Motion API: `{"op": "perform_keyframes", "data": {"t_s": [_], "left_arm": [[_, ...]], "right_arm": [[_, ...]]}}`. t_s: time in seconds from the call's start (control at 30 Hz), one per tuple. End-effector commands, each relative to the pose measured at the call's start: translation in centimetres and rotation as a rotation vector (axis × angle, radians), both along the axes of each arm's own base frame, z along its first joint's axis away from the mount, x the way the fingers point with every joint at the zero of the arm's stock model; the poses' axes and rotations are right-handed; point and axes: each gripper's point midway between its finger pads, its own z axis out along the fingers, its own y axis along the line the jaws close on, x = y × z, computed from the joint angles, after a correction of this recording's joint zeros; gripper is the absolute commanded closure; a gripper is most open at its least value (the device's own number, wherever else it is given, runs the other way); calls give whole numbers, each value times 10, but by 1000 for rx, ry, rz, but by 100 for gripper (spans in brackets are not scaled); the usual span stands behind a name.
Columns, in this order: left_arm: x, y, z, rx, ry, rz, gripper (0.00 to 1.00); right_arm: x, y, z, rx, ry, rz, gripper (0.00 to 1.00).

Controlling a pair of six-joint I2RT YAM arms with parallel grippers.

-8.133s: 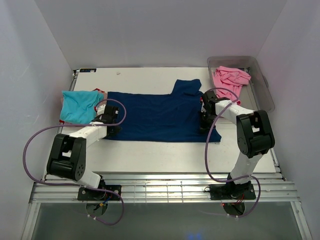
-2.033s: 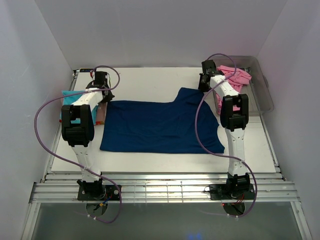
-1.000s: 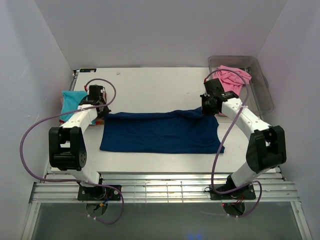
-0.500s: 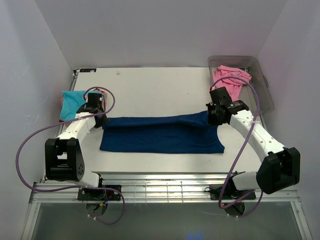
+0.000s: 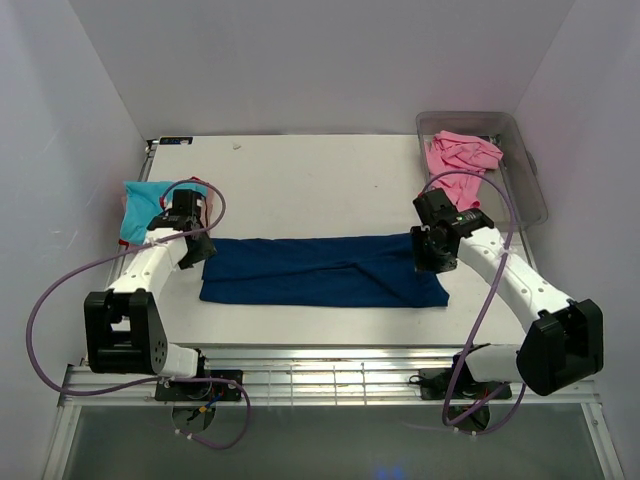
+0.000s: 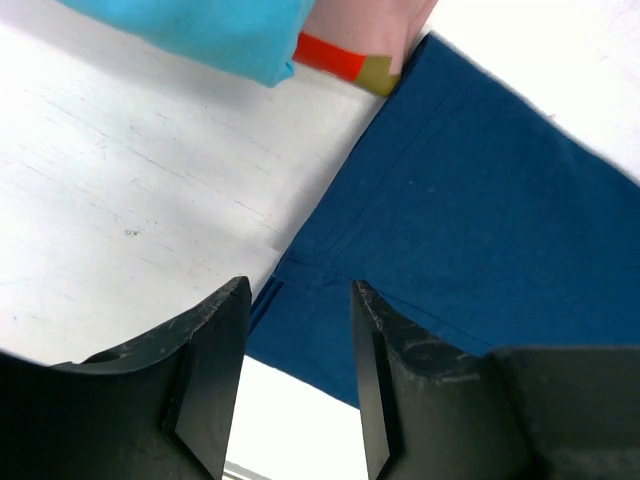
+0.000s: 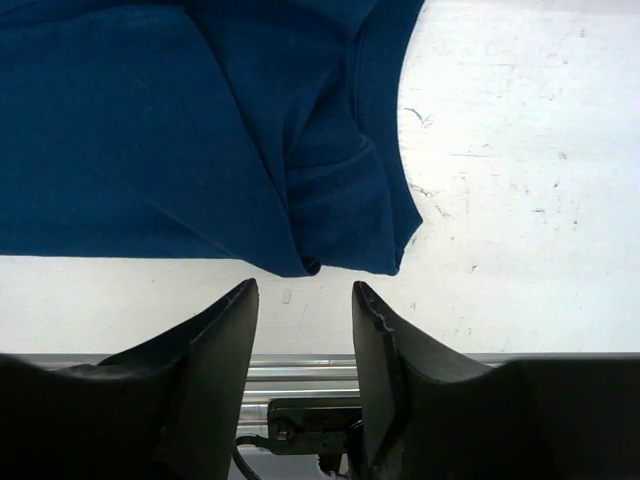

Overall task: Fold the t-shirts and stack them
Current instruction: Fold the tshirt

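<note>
The navy blue t-shirt [image 5: 320, 272] lies folded lengthwise into a long flat strip across the table's middle. My left gripper [image 5: 196, 250] hovers over its left end, open, with nothing between the fingers. In the left wrist view that gripper [image 6: 298, 390] stands above the shirt's [image 6: 480, 220] hemmed corner. My right gripper [image 5: 432, 257] is over the right end, also open and empty. In the right wrist view it [image 7: 305, 345] sits just past the shirt's [image 7: 200, 130] bunched sleeve corner. A turquoise t-shirt [image 5: 148, 205] lies at the far left. A pink t-shirt [image 5: 460, 155] is heaped in the tub.
The clear plastic tub [image 5: 530, 175] stands at the back right corner. Under the turquoise t-shirt [image 6: 200, 25] shows a pinkish cloth with a red patch [image 6: 365, 40]. The white table [image 5: 300, 180] ends in metal rails [image 7: 300, 375] at the front.
Both arms carried the navy shirt's far edge toward the front, folding it over. Both grippers have now opened and let it go.
</note>
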Motion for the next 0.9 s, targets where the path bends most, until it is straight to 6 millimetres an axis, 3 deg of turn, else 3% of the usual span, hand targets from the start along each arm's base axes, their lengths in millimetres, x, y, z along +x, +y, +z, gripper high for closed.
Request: {"op": "perform_keyframes", "data": {"t_s": [0.0,0.07,0.17,0.2,0.3,0.43,0.7,0.87], "left_arm": [[14,5,46,7,-129,47,44],[24,0,55,-20,-164,43,47],[42,-12,54,-78,-182,13,56],[48,-15,53,-92,-193,5,68],[59,-25,38,-141,-176,-11,87],[63,-34,29,-172,-156,-31,89],[64,-33,51,-155,-238,-45,89],[62,-30,55,-133,-245,-54,89]], "right_arm": [[15,-2,29,-3,-103,-11,49],[26,6,31,22,-129,-2,49],[45,27,29,90,-148,35,51],[51,32,29,107,-154,44,51],[66,48,14,155,-144,59,53],[78,57,-11,162,-119,73,53],[93,65,-46,148,-73,101,54],[95,63,-67,117,-26,95,55]]}}
